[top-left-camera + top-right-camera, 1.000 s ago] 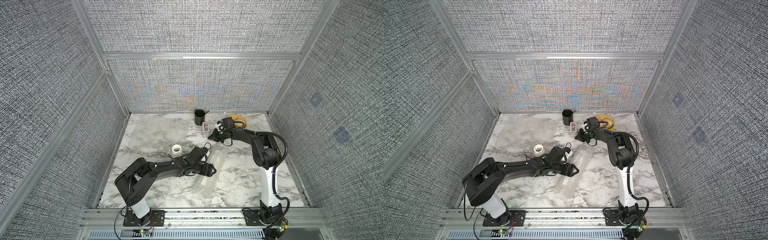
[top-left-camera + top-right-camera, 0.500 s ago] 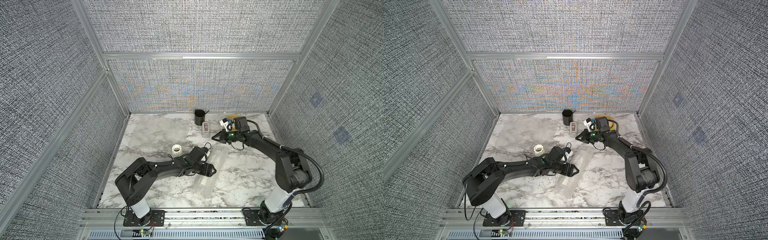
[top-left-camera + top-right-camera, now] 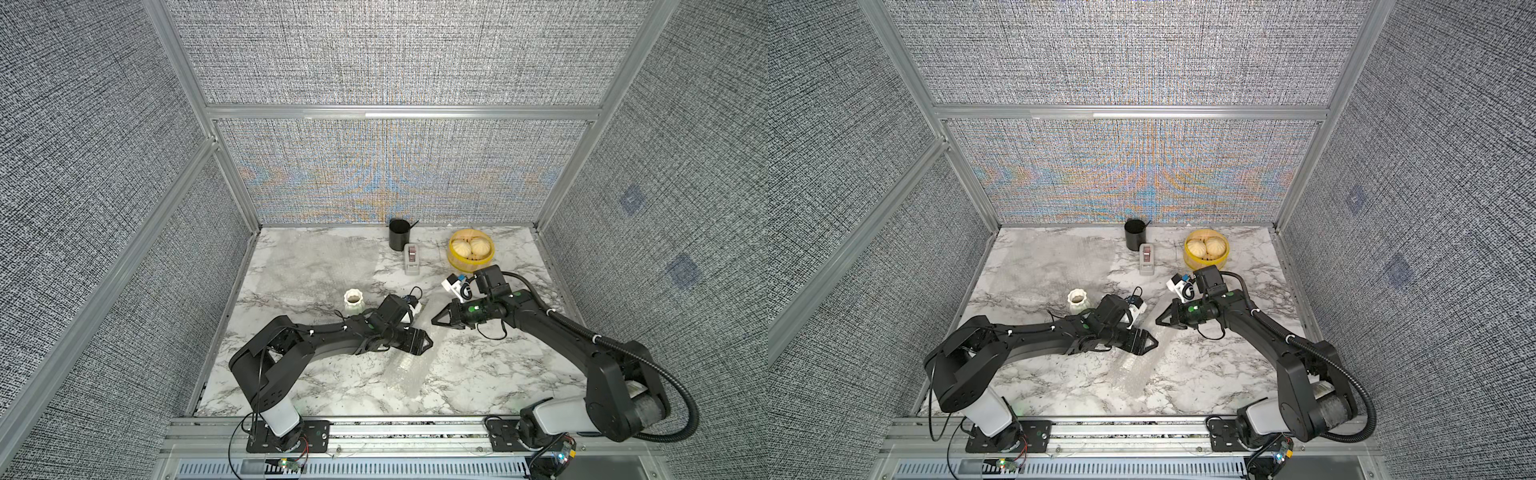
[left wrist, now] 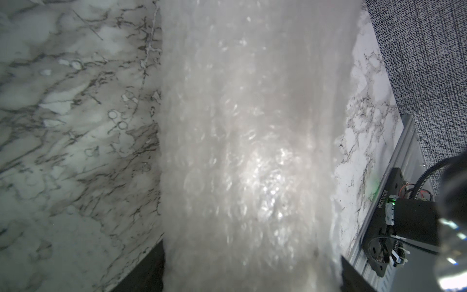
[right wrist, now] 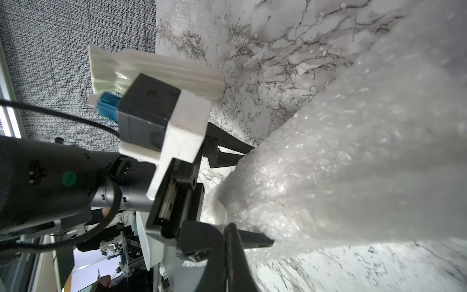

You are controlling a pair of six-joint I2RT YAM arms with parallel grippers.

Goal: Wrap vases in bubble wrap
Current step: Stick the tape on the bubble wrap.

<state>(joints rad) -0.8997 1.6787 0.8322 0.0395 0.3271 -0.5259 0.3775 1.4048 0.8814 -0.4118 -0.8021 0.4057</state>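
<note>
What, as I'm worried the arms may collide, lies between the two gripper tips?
The bubble-wrap roll: in both top views it runs between the left gripper, clasped around it, and the shut right gripper at its edge.

One vase (image 3: 353, 301), two bubble wraps (image 3: 409, 368), one cup (image 3: 399, 235)

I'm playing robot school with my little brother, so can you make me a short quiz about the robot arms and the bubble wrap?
1. Is the short white vase standing upright or lying down?
2. What do the left gripper's fingers close on? A) the short white vase B) the bubble-wrap bundle C) nothing at all
3. True or false: the right gripper is shut.

Key: 1. Upright. 2. B. 3. True.
</note>
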